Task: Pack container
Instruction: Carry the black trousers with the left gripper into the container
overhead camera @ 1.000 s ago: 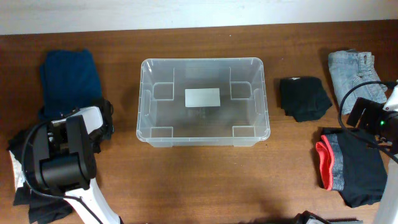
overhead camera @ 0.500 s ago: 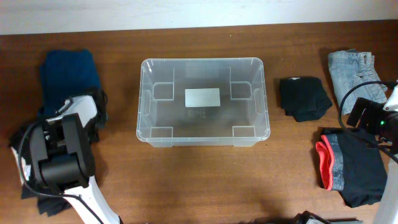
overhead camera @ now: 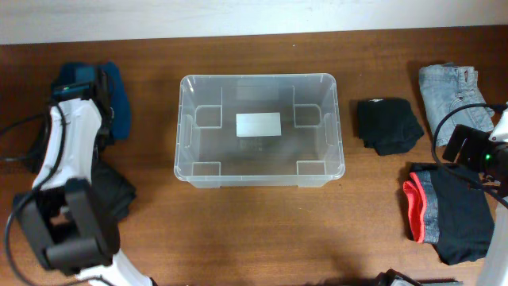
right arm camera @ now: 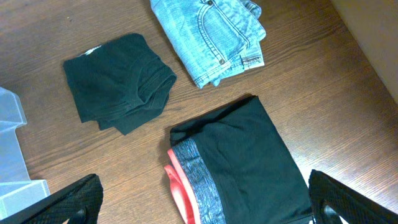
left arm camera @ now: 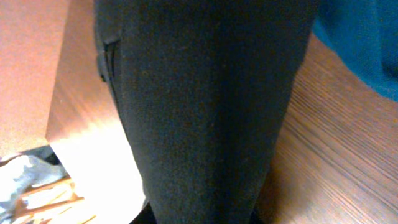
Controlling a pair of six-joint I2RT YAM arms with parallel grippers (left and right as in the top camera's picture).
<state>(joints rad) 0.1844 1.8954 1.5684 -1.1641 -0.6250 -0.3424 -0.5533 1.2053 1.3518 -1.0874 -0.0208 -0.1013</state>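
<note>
The container (overhead camera: 260, 131), a clear rimmed tub, is seen at the middle of the table (overhead camera: 262, 238), standing upright with its opening upward. A white label (overhead camera: 258, 125) is seen on its base, and the brown wood is seen through its floor and walls. Well to the left of the container, the left gripper (overhead camera: 82, 78) is found beside a blue garment (overhead camera: 117, 95). In the left wrist view a black garment (left arm camera: 205, 112) is seen hanging as a tall column close before the lens, clear of the wood; the fingers are hidden behind it, and the jaws are judged to be drawn narrow on this cloth. To the right of the container a black folded piece (overhead camera: 387, 125) is laid near its short wall. Farther right, a denim piece (overhead camera: 451, 91) is laid. The right gripper (right arm camera: 205, 202) is held with jaws spread wide and gripping nothing, above black shorts (overhead camera: 448, 214) edged with a red and grey band, well to the right of the container.
</note>
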